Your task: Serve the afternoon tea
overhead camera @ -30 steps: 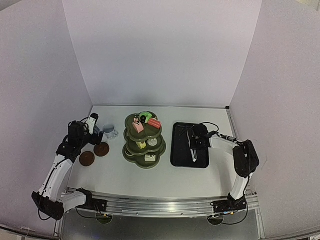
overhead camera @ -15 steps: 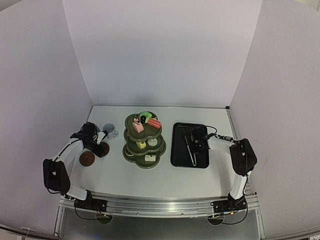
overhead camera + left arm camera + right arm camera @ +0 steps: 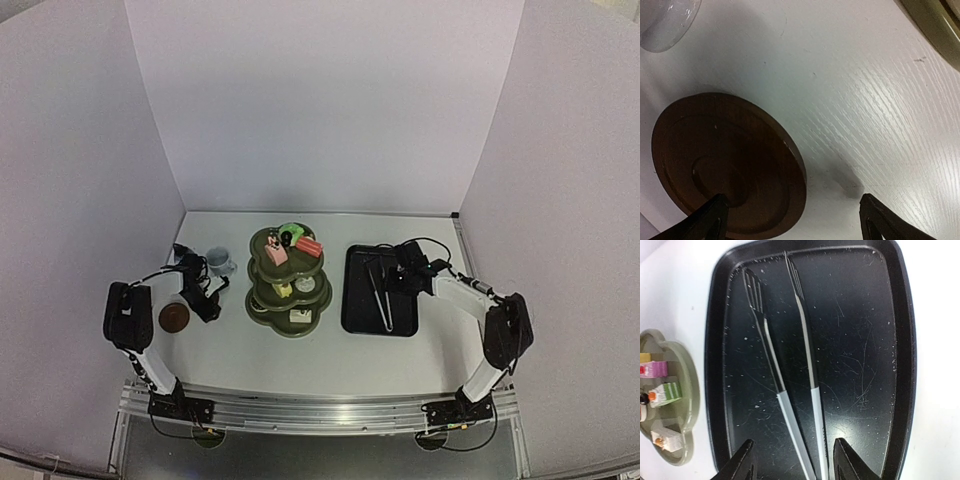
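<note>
- Our left jaws stand wide over the bench (image 3: 880, 125). A brown coaster (image 3: 727, 167) lies under one fingertip (image 3: 707, 220), off-centre, and the other tip is over bare bench.
- To grip it well, we judge we should shift until the disc sits midway between the jaws. It is flat and thin, so we then sink to the bench and close on its rim.
- A cup (image 3: 662, 20) stands beyond the jaws, and the stand (image 3: 935, 30) is off to the far side. We keep clear of both.
- Our right jaws are spread too, with the handles of the tongs (image 3: 790, 375) running between them on the tray (image 3: 880, 365).
</note>
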`<action>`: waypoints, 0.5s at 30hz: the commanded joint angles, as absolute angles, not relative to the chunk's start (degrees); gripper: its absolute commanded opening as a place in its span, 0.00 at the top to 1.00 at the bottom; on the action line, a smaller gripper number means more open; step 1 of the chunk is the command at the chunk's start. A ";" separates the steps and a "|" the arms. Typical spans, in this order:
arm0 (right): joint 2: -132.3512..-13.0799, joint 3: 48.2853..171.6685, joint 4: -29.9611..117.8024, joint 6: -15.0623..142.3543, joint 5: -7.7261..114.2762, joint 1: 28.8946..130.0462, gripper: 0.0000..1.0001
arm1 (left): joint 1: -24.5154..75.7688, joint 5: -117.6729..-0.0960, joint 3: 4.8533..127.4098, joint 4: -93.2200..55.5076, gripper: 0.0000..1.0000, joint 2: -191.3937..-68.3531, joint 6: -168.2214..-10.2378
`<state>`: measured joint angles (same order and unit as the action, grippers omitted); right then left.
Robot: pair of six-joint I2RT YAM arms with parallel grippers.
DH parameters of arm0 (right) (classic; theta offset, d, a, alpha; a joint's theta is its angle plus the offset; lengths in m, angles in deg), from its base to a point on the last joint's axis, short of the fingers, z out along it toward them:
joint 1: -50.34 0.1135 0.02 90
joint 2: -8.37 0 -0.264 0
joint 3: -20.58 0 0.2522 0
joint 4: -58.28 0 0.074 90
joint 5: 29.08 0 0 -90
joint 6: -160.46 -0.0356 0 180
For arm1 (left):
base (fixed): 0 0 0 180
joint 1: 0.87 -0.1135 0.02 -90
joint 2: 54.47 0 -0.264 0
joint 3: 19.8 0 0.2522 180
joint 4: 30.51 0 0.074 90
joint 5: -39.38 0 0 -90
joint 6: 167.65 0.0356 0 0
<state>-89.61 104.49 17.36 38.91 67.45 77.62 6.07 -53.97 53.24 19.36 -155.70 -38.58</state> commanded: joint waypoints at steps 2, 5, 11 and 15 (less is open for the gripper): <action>-85.29 106.29 15.33 38.45 66.24 79.16 0.50 | 5.85 -56.83 55.30 16.77 0.14 -157.98 -36.45; -84.04 106.39 15.03 38.16 66.44 79.53 0.50 | 5.89 -56.93 55.58 16.82 0.19 -159.20 -36.45; -81.55 106.33 14.44 37.70 67.06 80.20 0.50 | 5.86 -59.15 57.62 22.39 0.48 -162.09 -37.58; -79.40 105.89 14.12 37.28 67.90 80.82 0.50 | 6.85 -66.05 51.15 28.61 0.54 -156.62 -32.34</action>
<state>-83.26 104.51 15.17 38.46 66.93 80.01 5.77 -58.07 56.77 18.91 -159.66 -36.85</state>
